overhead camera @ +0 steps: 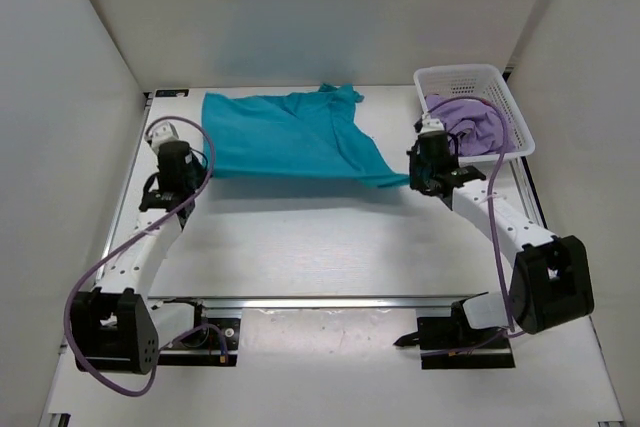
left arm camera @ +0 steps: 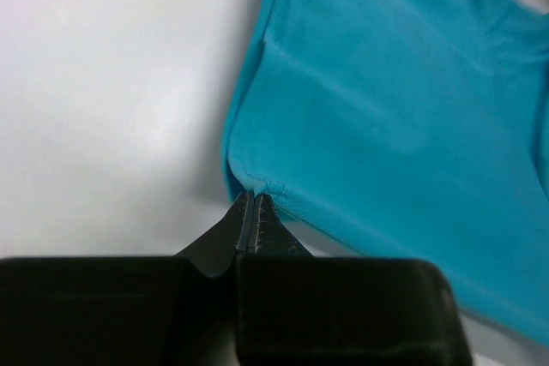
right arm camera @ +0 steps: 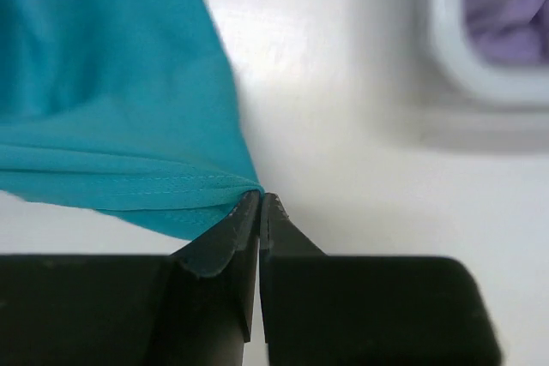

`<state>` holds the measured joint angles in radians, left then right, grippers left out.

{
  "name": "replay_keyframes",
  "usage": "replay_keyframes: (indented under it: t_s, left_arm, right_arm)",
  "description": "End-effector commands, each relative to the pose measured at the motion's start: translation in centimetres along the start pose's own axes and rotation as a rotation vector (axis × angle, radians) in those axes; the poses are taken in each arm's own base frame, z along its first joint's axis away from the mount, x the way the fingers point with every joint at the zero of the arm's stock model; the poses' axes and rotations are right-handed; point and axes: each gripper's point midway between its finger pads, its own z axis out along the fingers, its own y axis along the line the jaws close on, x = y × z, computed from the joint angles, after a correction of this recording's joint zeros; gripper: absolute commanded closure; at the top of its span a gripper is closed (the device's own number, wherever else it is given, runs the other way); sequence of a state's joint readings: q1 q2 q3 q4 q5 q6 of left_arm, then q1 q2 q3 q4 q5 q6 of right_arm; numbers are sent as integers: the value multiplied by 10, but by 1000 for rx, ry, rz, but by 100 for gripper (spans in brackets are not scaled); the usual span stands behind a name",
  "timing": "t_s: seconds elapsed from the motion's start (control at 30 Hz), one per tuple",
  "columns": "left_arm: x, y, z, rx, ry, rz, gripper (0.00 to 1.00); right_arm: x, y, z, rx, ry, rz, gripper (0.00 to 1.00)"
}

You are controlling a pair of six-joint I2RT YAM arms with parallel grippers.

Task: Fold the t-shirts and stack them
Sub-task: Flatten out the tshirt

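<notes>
Left gripper [left arm camera: 254, 201], right gripper [right arm camera: 260, 200]: clamped on teal t-shirt [overhead camera: 290, 137] | long axis left-right

Spread t-shirt [overhead camera: 290, 137] across far middle of table [overhead camera: 320, 247], basket [overhead camera: 512, 107] at far right.
Near-left corner pinched in left gripper [left arm camera: 253, 201], near-right corner in right gripper [right arm camera: 260, 201] (each set of jaws closed on the hem). Just behind and right of right gripper, basket, with bunched t-shirt [overhead camera: 470, 119] inside.
</notes>
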<state>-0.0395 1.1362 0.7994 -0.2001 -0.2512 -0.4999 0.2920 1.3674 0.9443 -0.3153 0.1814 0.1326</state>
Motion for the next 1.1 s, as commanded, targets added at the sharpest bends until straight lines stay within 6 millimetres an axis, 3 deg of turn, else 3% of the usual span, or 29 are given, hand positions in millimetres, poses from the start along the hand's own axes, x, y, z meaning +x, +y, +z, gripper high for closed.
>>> replay_keyframes:
  t_s: [0.0,0.03,0.07,0.1,0.2,0.3,0.43,0.53,0.57,0.63,0.67,0.77,0.83,0.9,0.93,0.97,1.0,1.03,1.07]
  left_arm:
    - [26,31,-5,-85,37,-73,100]
    - [38,36,-6,-54,84,-110,100]
    - [35,39,-9,-15,88,-169,100]
    - [51,48,-9,-9,135,-201,100]
    - [64,67,-17,-37,152,-211,100]
    - [69,58,-26,7,155,-207,100]
    - [68,51,-34,39,159,-180,100]
    - [53,43,-32,64,127,-201,100]
    - [49,42,-27,61,123,-220,100]
    - [49,40,-20,67,137,-241,100]
    - [45,36,-17,72,133,-248,100]
    - [40,39,-16,58,128,-246,100]
    - [20,27,-20,102,86,-240,100]
    - [-6,2,-26,173,70,-227,100]
    - [-33,-19,-34,223,27,-210,100]
    - [-43,-28,-39,237,17,-199,100]
    - [-74,-51,-54,293,-48,-173,100]
    - [-104,-67,-72,332,-101,-165,100]
    - [-120,-72,-81,347,-131,-151,100]
  right_arm:
    - [-17,6,-30,39,-108,109,100]
    - [5,7,-28,39,-61,156,100]
    - [27,9,-30,32,-8,184,100]
    - [50,10,-33,19,45,211,100]
    - [94,12,-49,27,107,245,100]
    - [117,27,-63,-30,143,271,100]
    - [114,37,-74,-78,136,270,100]
    - [78,42,-76,-126,79,253,100]
    - [75,42,-68,-116,84,241,100]
    - [40,48,-63,-121,48,206,100]
    - [39,54,-55,-116,68,177,100]
    - [2,69,-49,-102,27,121,100]
    - [-21,67,-51,-97,-29,121,100]
    - [-53,66,-69,-101,-100,107,100]
    - [-86,61,-87,-83,-178,103,100]
    - [-120,64,-112,-85,-266,95,100]
    - [-148,54,-138,-33,-343,89,100]
    - [-160,52,-153,12,-380,78,100]
    - [-186,54,-182,5,-453,73,100]
